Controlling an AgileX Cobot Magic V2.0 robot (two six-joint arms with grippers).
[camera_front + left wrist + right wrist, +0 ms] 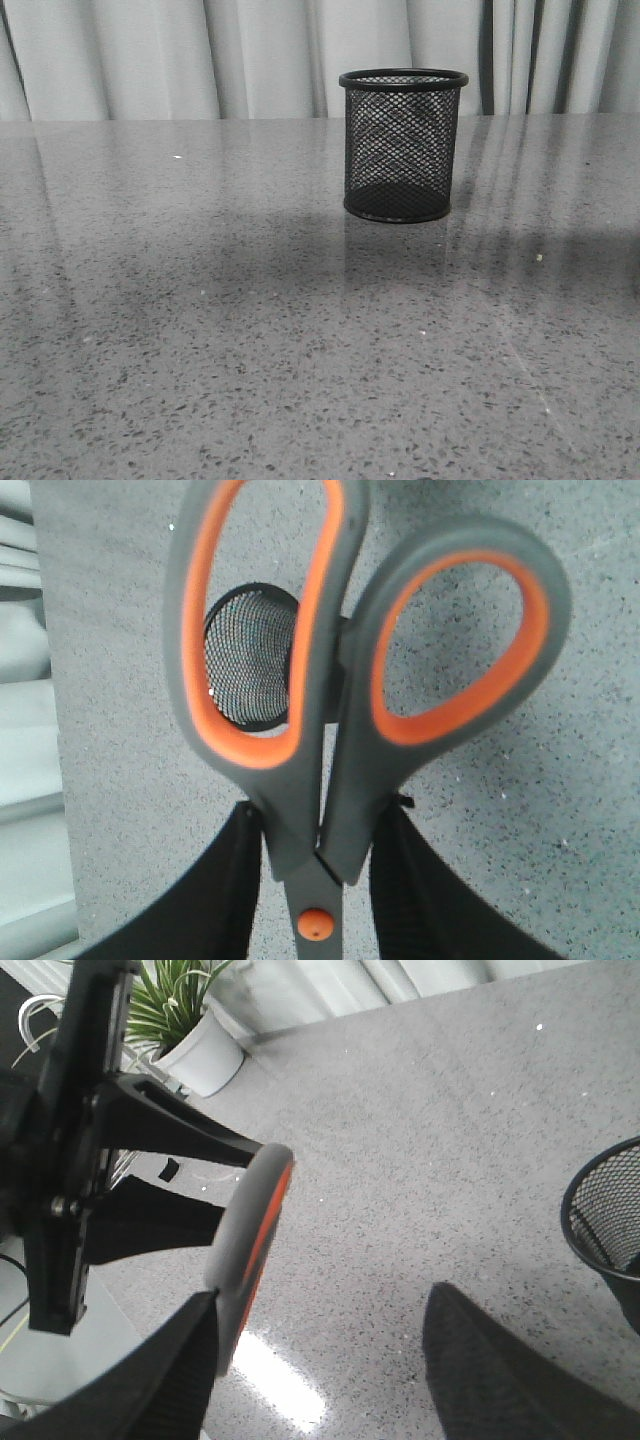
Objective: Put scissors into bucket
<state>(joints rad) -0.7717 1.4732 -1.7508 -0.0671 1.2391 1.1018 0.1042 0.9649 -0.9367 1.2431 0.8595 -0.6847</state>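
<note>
Front view: the bucket (403, 146), a round black mesh cup, stands alone and empty, far and a little right on the speckled grey surface (200, 330).

Left wrist view: the left hand (318, 865) is closed on the scissors (330, 710), smooth grey loops lined orange, held up in the air. Dropping them in is still to do.

Right wrist view: the right hand (330, 1360) is open and holds nothing.

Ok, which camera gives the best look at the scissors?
The left wrist view: the scissors fill it, both orange-lined handles and the pivot visible, held between the left gripper fingers. The right wrist view shows only one handle edge-on. The front view shows none of them.
</note>
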